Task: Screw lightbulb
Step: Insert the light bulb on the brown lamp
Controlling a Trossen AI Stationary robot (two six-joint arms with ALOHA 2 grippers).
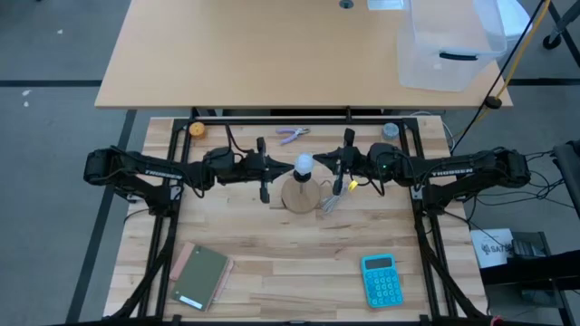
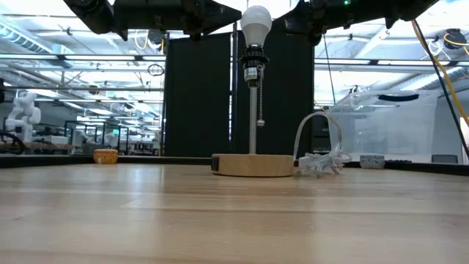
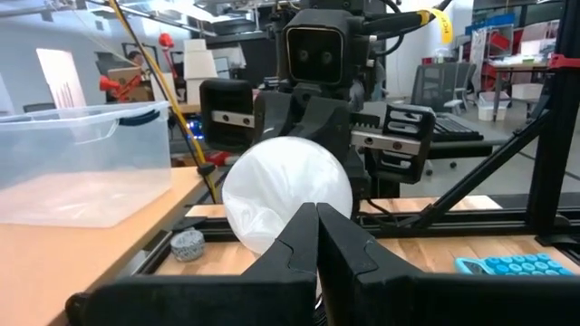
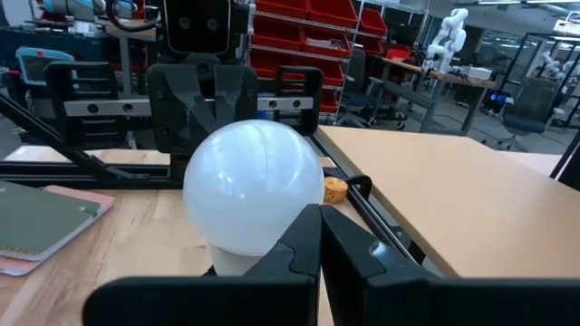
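At frame centre in the high view, your left gripper (image 1: 265, 187) waits just left of the lightbulb (image 1: 304, 164), fingers pressed together on nothing. That bulb sits atop the socket (image 2: 253, 57); the right gripper (image 1: 339, 184), likewise closed and empty, flanks it, so open wide, centre on the glass, then twist gently.

Small white rounded lightbulb (image 2: 256, 24) sitting up top in a black socket (image 2: 253, 57) on a thin metal rod, round wooden disc base (image 2: 252, 165) below. Coiled white power cord (image 2: 321, 160) touching the base. Small orange thing (image 2: 106, 156) way off behind.
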